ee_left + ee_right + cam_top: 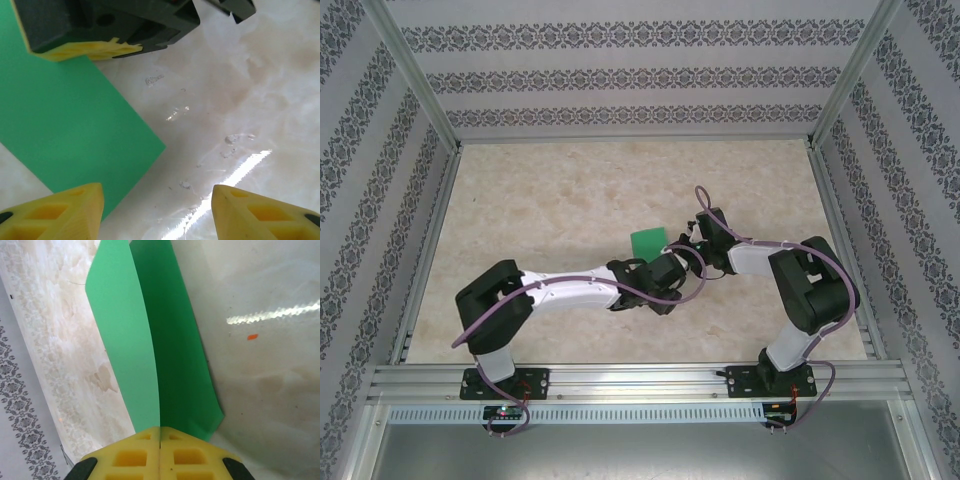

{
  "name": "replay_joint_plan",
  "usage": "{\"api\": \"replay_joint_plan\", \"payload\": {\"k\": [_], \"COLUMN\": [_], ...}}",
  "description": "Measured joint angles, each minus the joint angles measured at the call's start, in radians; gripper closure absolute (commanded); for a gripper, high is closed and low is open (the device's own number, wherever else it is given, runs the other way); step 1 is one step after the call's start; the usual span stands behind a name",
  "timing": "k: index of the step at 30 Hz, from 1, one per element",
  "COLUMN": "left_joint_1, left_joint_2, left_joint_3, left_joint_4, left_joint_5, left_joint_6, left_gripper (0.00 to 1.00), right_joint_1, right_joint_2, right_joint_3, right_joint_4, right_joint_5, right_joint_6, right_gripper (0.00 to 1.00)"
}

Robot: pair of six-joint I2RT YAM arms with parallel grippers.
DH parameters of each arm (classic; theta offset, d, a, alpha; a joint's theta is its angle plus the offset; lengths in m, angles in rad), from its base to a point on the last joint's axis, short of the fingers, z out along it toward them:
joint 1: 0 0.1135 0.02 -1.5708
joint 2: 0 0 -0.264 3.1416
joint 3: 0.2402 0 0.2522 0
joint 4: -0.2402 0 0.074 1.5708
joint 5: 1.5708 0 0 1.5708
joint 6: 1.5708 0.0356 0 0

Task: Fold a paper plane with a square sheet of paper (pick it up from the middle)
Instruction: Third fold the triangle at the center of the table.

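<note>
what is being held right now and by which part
The right gripper is shut on the green paper sheet at its near edge, where it bends. The left gripper is open and empty.

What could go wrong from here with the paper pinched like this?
The right tool is shut on just one edge of the green sheet, which bows into two loose flaps; a tug might crease it crooked or slip it out. The left tool is open with one finger by the sheet's edge and one over bare table, so closing may miss or crumple it.
</note>
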Motion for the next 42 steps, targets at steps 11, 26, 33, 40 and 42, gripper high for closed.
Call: {"api": "replay_joint_plan", "payload": {"k": [11, 26, 33, 40, 42], "left_joint_1": [-0.043, -0.035, 0.022, 0.062, 0.066], "left_joint_2": [0.071, 0.022, -0.044, -0.061, -0.062], "left_joint_3": [0.066, 0.050, -0.023, -0.066, -0.070], "left_joint_4": [-0.045, -0.050, -0.026, 0.010, 0.021], "left_joint_5": [-0.192, -0.210, -0.106, 0.011, 0.033], "left_joint_6": [0.027, 0.042, 0.053, 0.056, 0.056], "left_gripper": [0.69, 1.00, 1.00, 1.00, 1.00], "right_joint_1": [0.006, 0.003, -0.049, -0.048, -0.039], "right_joint_2": [0.014, 0.005, -0.112, -0.071, -0.023], "right_joint_3": [0.000, 0.000, 0.040, 0.190, 0.229], "right_joint_4": [0.000, -0.026, -0.169, -0.226, -0.231], "right_joint_5": [0.000, 0.000, 0.036, 0.014, 0.003], "right_joint_6": [0.000, -0.023, -0.121, -0.214, -0.227], "right_gripper": [0.93, 0.72, 0.67, 0.83, 0.85]}}
